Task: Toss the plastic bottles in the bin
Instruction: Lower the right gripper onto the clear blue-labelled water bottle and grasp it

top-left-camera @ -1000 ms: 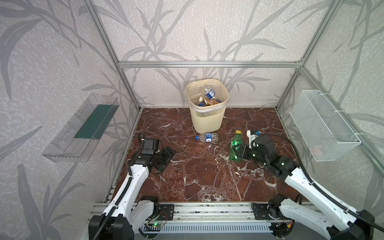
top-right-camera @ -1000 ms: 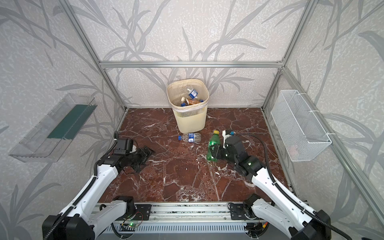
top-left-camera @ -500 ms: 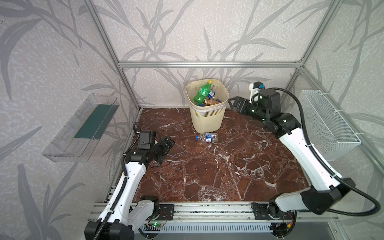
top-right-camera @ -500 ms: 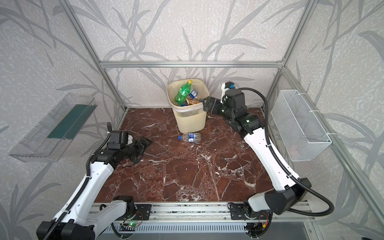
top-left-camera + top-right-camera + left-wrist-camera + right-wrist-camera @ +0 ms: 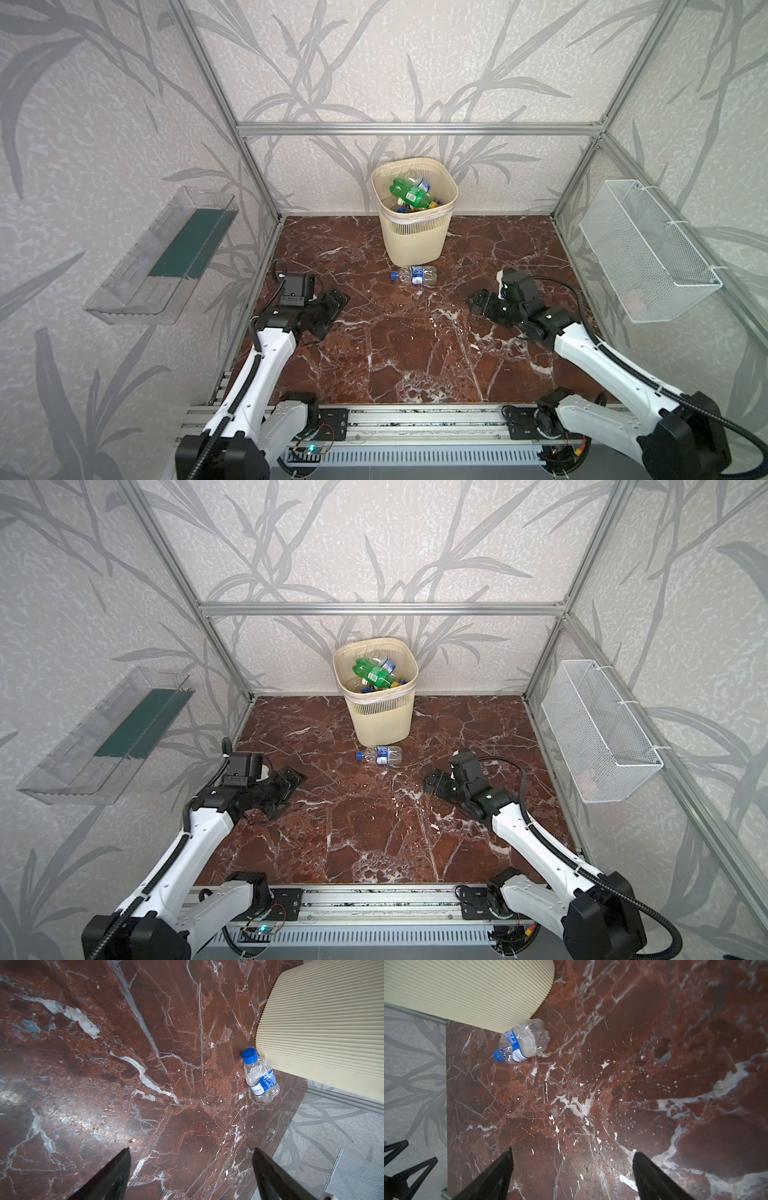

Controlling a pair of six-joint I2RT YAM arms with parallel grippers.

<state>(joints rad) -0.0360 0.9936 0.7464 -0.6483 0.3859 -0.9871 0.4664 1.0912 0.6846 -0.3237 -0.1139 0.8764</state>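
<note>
Against the cream ribbed plastic bin (image 5: pixel 415 245), mid-frame, lies a crumpled clear blue-capped plastic bottle (image 5: pixel 415 275); left gripper (image 5: pixel 190 1150) and right gripper (image 5: pixel 572 1150) spread, empty; reaching in could bump the bin, rolling the bottle off

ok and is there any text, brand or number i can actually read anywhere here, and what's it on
No text here is clear enough to quote.
clear bottle lying on the floor beside the bin: its blue label has white print, too small and blurred to read in either wrist view.
green bottle inside the bin: its green label has a white mark, too small to read.
No other writing shows.
</note>
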